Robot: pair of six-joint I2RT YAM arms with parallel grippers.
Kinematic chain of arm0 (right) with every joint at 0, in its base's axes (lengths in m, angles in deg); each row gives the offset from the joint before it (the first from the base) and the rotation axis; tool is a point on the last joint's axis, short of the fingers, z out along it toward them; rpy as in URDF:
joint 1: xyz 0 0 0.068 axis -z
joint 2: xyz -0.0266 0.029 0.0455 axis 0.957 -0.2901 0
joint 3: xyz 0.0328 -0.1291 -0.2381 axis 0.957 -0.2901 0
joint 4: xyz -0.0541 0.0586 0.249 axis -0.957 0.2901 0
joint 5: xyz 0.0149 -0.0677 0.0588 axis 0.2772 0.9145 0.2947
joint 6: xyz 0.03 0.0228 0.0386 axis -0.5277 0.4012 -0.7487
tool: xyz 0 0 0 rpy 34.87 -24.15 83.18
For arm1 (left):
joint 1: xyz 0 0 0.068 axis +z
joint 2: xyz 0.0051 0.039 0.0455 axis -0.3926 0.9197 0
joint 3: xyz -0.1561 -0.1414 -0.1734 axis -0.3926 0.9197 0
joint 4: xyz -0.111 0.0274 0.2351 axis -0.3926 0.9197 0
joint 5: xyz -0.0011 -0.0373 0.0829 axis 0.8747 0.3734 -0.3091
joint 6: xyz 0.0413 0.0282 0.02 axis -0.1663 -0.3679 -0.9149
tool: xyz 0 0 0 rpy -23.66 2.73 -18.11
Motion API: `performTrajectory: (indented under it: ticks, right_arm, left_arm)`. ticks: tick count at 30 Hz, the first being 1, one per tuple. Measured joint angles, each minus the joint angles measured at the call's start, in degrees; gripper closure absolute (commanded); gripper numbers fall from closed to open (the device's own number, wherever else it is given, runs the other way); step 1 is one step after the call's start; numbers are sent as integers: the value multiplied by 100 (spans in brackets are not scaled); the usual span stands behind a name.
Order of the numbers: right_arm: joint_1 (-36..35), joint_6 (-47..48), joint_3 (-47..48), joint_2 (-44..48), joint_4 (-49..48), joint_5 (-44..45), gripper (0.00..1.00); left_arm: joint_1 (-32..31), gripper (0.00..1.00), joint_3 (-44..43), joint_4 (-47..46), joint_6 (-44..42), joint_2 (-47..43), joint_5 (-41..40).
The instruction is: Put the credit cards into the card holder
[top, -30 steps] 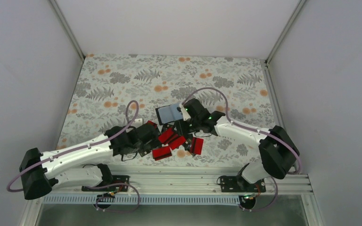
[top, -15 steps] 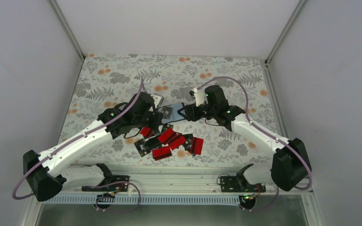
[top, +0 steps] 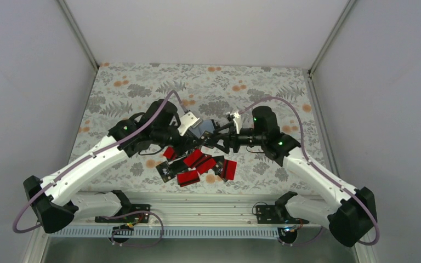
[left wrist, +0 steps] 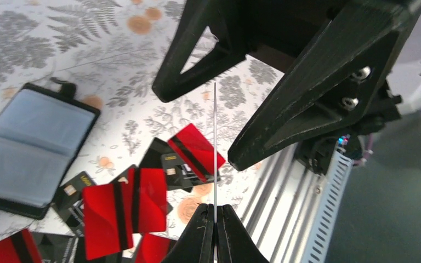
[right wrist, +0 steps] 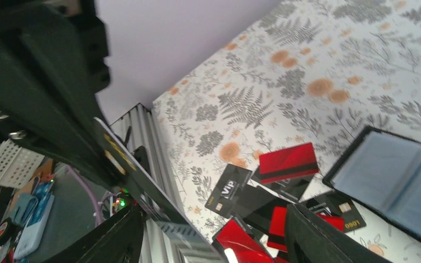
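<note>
1. Left tool (left wrist: 215,212): clenched on one credit card, the held card (right wrist: 116,150), which it pinches by one short end. The card is clear of the table (top: 131,93), raised in mid-air.
2. Right tool (right wrist: 214,212): released, fingers spread wide and holding nothing. The two fingers stand on either side of the held card, one facing each flat face, with a gap on both sides.
3. Governing relation: the held card points from the left tool's tips straight into the right tool's open span. Its long axis runs along the line between the two tools, and the left wrist view shows it edge-on. Judged from this, the step in hand is a tool-to-tool transfer, and the right tool need only close on the free end.
4. Obstruction: the left tool's tips occupy the near end of the card, so only the far portion is free to grip. A closure too near those tips could strike them.
5. Card holder (left wrist: 30,145): lies open and flat on the table, light blue-grey pockets up, beneath the point where the tools meet. Neither arm is clearly nearer to it.
6. Remaining credit cards (top: 197,164): red and black, overlapping in a loose pile on the table just beside the holder's near edge. None is visible in the pockets, so the task appears to be at an early stage.
</note>
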Motion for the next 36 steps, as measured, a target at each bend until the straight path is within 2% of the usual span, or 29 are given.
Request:
performTrajectory:
  ticks: [4,10,14,18,24,36]
  right_arm:
    - [0,127,0,208,-4,-367,43]
    - [4,308,70,188,177,-874,67]
    - [7,472,229,188,422,-1095,79]
    - [7,560,402,203,693,-1174,79]
    - [11,660,592,240,1084,-1178,85]
    - [26,868,752,278,1655,-1008,85]
  left_arm:
    - [4,98,-66,85,-251,59,435]
    - [4,98,-262,280,-564,227,793]
    - [4,98,-483,501,-743,306,822]
    - [4,97,-645,660,-898,367,824]
    - [4,98,-776,809,-1110,479,833]
    - [4,98,-927,831,-1338,745,817]
